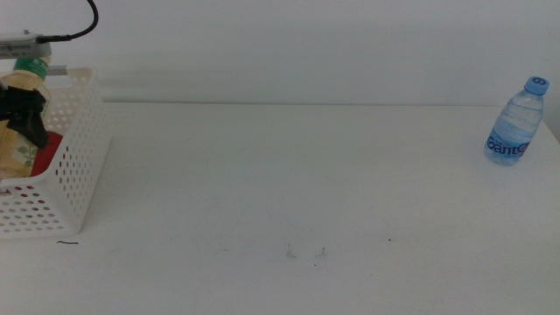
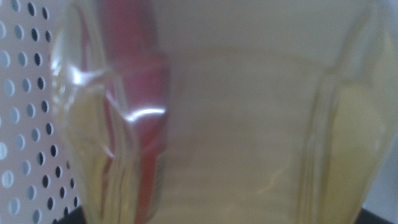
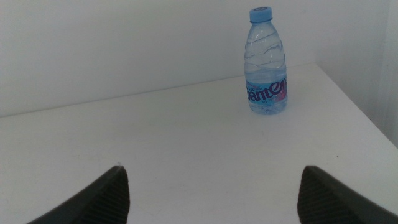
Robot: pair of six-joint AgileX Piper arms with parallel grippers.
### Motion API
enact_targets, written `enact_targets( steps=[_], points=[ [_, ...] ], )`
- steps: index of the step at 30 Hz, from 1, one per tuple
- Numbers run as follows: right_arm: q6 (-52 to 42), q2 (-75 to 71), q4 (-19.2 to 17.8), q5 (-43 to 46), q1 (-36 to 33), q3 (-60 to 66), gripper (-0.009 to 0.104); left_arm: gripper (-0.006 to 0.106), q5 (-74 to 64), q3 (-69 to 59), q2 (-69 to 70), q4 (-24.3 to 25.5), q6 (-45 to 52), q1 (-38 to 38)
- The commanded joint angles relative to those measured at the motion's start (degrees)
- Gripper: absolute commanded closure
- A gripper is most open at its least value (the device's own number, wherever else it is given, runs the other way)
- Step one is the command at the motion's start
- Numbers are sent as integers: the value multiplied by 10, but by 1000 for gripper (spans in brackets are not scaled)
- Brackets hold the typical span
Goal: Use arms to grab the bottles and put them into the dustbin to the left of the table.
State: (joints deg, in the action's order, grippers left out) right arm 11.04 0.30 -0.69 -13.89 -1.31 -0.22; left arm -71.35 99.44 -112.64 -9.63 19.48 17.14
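Bottles, three items. Item one: clear bottle of yellow liquid (image 1: 16, 131), green at its neck, held over the white perforated basket (image 1: 74, 166) at the far left of the worktop (image 1: 280, 175). The left gripper (image 1: 26, 109) is clamped around its body; in the left wrist view the bottle (image 2: 249, 124) fills the frame, ribbed and see-through. Item two: red can (image 1: 48, 150), lying inside the basket beneath the held bottle, seen through the yellow liquid as a red shape (image 2: 140, 93). Item three: small water bottle (image 1: 516, 122), blue cap, blue label with dark blue lettering, upright near the far right corner of the worktop. Right gripper (image 3: 214, 193): fingers (image 3: 106, 196) spread wide, empty, well apart from the water bottle (image 3: 266, 62).
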Motion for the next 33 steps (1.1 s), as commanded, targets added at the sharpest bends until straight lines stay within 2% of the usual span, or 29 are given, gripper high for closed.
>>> enact_targets(
  steps=[1, 8, 10, 14, 17, 22, 25, 29, 31, 33],
  points=[
    [-1, -3, -6, 3, 3, 2, 14, 82, 14, 12, 8, -16, 6, 3],
    [-1, -3, -6, 3, 3, 2, 14, 21, 14, 12, 7, -27, 9, 3],
    [-1, -3, -6, 3, 3, 2, 14, 8, 14, 12, 15, -26, -16, -1],
    [-1, -3, -6, 3, 3, 2, 14, 7, 14, 11, 63, -3, -33, -24],
    [-1, -3, -6, 3, 3, 2, 14, 7, 19, -15, 126, -6, -37, -47],
    [-1, -3, -6, 3, 3, 2, 14, 7, 94, -83, 247, -68, 6, -79],
    [-1, -3, -6, 3, 3, 2, 14, 7, 105, -129, 322, -74, 13, -104],
    [-1, -3, -6, 3, 3, 2, 14, 7, 119, -184, 410, -108, 31, -135],
    [-1, -3, -6, 3, 3, 2, 14, 7, 171, -226, 459, -95, 19, -177],
    [-1, -3, -6, 3, 3, 2, 14, 7, 224, -271, 519, -52, -42, -238]
  ],
)
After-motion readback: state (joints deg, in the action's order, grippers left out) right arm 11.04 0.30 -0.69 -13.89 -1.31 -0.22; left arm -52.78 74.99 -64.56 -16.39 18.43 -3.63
